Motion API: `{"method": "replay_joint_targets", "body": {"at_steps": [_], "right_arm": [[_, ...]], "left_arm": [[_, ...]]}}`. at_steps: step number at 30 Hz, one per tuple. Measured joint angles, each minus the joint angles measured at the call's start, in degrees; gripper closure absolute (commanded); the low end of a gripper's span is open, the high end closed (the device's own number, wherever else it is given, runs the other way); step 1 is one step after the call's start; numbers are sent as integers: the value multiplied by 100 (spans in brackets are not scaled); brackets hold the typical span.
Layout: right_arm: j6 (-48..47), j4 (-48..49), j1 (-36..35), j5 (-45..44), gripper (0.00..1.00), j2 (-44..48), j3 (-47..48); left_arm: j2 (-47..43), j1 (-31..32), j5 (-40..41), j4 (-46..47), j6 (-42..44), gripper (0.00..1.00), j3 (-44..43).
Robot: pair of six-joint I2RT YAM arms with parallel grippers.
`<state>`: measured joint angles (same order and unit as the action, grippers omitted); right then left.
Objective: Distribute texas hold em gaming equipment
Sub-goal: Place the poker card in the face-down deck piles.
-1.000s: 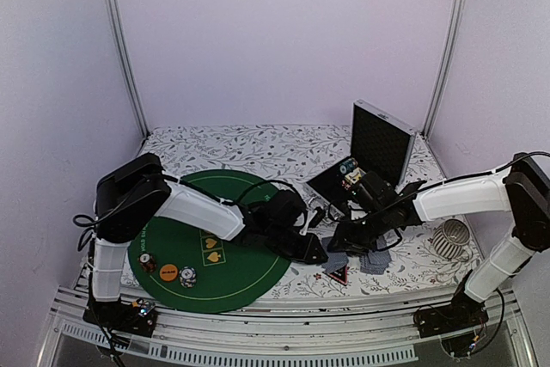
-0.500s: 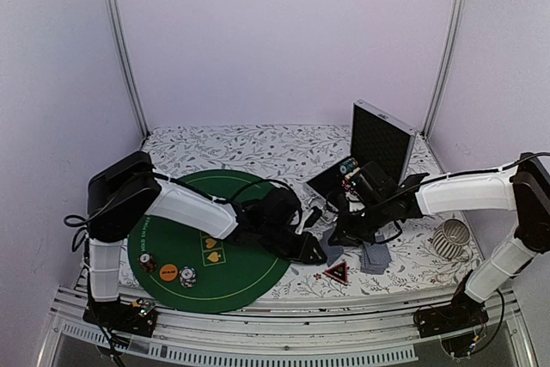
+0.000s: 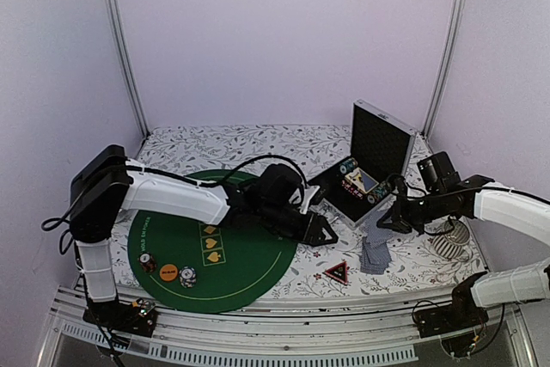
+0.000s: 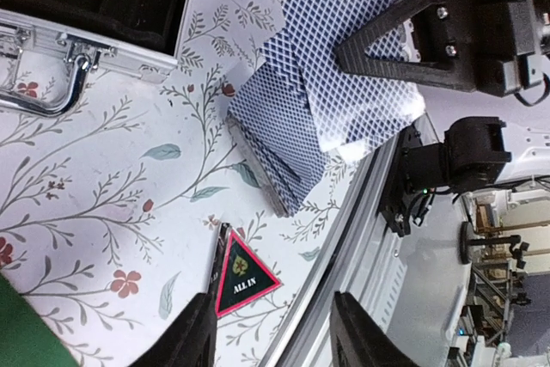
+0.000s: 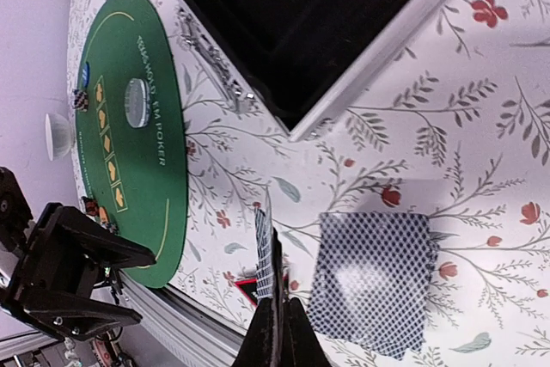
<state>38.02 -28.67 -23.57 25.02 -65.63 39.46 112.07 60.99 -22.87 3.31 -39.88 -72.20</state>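
Observation:
A loose deck of grey-blue-backed playing cards (image 3: 375, 253) lies on the floral cloth; it also shows in the left wrist view (image 4: 284, 139) and the right wrist view (image 5: 369, 285). My right gripper (image 3: 388, 215) is shut on a playing card (image 5: 266, 255), seen edge-on, and holds it above the deck's left side (image 4: 361, 58). A red-black triangle token (image 3: 336, 272) lies near the front edge, just below my open, empty left gripper (image 4: 275, 341) (image 3: 323, 231). Chip stacks (image 3: 148, 261) (image 3: 187, 277) and an orange disc (image 3: 169, 271) sit on the green mat (image 3: 232, 255). A clear disc (image 5: 137, 102) is on the mat.
An open aluminium case (image 3: 369, 161) stands behind the deck, with chips inside. A white ribbed cup (image 3: 451, 238) sits at the far right. The table's front rail (image 4: 361, 229) runs close to the token and the deck.
My right gripper has pulled back right and upward from the deck with a card in it. My left gripper has risen almost straight up.

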Motion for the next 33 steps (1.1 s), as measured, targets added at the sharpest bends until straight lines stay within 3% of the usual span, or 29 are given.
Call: {"method": "replay_joint_targets", "body": {"at_steps": [5,11,20,28,33], "right_arm": [[-496,-28,452,415,98,0,-446],[-879,306,822,763,98,-20,-887],[-935,1196,866,1434,96,-310,-1403],[-870,1381,866,1453,72,-387,-1526],[-883,1102,866,1193,69,-481,-1456]], "left_arm": [[289,48,9,-166,44,48,-162],[1023,205,66,-289,107,42,-1152],[1858,417,79,-363,11,45,-1937],[2072,424,133,-337,-249,46,-1937],[2076,424,153,-295,-328,48,-1945]]}}
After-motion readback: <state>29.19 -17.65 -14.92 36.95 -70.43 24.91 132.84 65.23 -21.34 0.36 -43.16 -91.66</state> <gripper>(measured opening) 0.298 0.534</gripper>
